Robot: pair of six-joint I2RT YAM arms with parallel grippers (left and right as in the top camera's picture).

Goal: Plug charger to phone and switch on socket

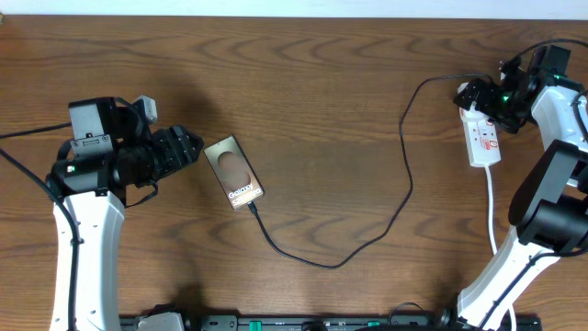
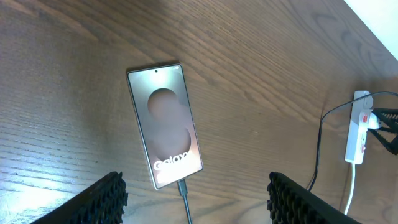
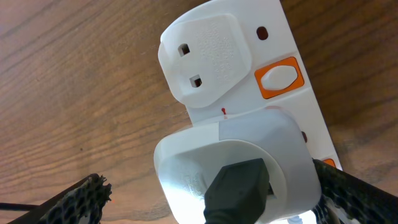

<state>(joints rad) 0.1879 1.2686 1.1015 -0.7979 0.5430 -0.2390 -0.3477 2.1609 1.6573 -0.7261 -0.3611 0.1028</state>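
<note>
The bronze-brown phone lies flat on the table, also in the left wrist view. The black charger cable has its plug tip in the phone's near end. It loops right and up to a white adapter seated in the white socket strip. My left gripper is open and empty just left of the phone, its fingers wide apart. My right gripper hovers over the strip's far end, open, with its fingers either side of the adapter. An orange switch shows beside an unused outlet.
The strip's white cord runs down toward the right arm's base. The strip also shows far right in the left wrist view. The table's far edge meets a pale wall.
</note>
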